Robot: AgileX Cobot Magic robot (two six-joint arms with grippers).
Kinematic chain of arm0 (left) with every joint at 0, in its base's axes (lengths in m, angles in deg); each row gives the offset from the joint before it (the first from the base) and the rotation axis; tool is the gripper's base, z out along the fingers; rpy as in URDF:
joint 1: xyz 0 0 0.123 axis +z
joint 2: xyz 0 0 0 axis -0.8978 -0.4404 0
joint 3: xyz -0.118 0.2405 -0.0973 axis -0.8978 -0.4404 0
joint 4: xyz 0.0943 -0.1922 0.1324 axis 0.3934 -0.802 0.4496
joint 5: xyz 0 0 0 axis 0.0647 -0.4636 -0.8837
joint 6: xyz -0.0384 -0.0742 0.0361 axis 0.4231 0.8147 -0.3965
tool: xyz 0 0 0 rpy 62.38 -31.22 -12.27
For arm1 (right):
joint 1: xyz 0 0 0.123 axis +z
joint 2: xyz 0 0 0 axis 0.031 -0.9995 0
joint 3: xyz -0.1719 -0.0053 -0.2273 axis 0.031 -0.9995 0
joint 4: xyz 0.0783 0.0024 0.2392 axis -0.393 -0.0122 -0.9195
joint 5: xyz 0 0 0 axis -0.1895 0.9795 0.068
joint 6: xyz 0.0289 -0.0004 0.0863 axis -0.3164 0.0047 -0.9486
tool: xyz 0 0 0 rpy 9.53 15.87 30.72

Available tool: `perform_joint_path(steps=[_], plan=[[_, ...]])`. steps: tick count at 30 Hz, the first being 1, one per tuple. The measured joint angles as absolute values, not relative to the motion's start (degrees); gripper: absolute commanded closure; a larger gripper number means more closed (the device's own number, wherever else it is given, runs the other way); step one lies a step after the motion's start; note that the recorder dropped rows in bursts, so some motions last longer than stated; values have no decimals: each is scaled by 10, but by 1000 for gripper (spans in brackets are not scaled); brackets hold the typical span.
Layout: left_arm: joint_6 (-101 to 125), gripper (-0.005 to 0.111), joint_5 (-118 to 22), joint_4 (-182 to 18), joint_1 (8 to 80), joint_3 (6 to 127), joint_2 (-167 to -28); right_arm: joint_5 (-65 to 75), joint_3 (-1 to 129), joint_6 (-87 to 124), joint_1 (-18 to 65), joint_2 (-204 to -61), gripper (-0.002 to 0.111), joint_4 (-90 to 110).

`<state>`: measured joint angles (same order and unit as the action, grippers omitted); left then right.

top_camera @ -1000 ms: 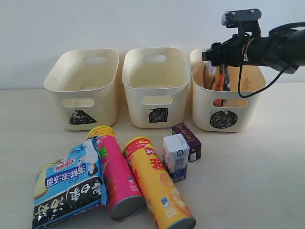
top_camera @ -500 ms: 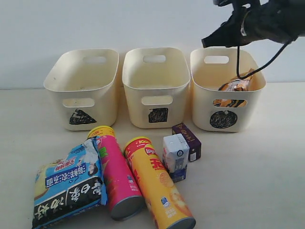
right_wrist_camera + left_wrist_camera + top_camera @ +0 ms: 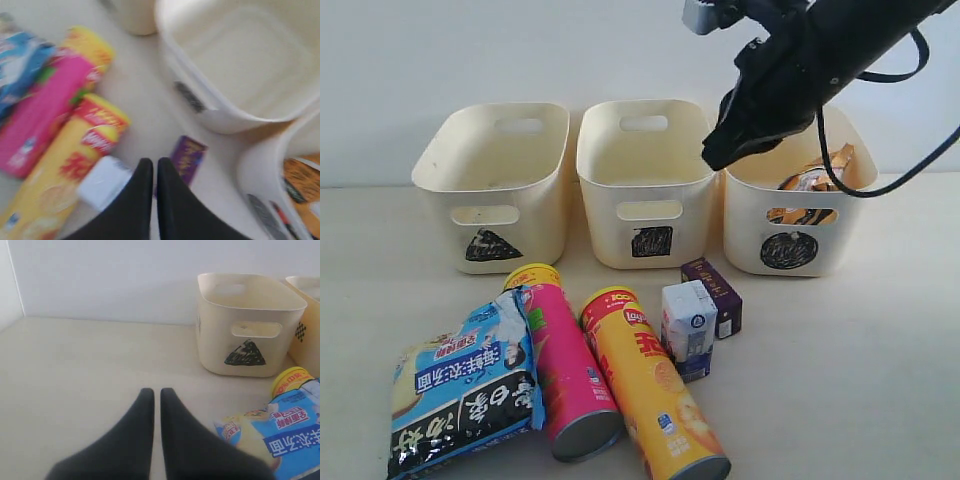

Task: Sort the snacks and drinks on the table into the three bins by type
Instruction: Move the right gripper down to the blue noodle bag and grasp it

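My right gripper (image 3: 716, 157) hangs shut and empty in the air in front of the gap between the square bin (image 3: 610, 215) and the circle bin (image 3: 748, 222). The orange bag (image 3: 812, 182) lies inside the circle bin. On the table (image 3: 850, 380) lie the blue bag (image 3: 465, 385), the pink tube (image 3: 560, 365) and the orange-yellow tube (image 3: 650, 390). The white carton (image 3: 688, 322) and the purple carton (image 3: 717, 292) stand beside them. In the right wrist view the gripper (image 3: 154, 163) is above the purple carton (image 3: 189, 156) and white carton (image 3: 102, 182). My left gripper (image 3: 156, 392) is shut, well above the table.
The triangle bin (image 3: 525, 215) stands at the left of the row and looks empty. In the left wrist view it (image 3: 215, 335) is just beyond the blue bag (image 3: 282, 432). A pale wall runs behind the bins.
My right arm rose out of the circle bin, leaving the orange bag inside, then swung left and down toward the front of the bins. The left gripper was already shut and has not moved.
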<state>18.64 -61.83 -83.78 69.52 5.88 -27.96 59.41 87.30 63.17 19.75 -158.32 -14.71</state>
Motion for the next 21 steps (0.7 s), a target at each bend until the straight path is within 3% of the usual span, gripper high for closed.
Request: perform_joint_path(steps=[6,16,19,21], plan=[[186,103,-618,-838,695,59,-280,613,822,717,298,-1565,108,-156],[186,103,-618,-838,695,59,-280,440,681,782,489,-1552,106,-123],[186,103,-618,-838,695,59,-280,416,664,805,530,-1556,88,-121],[186,103,-618,-838,695,59,-280,406,661,809,552,-1565,66,-120]])
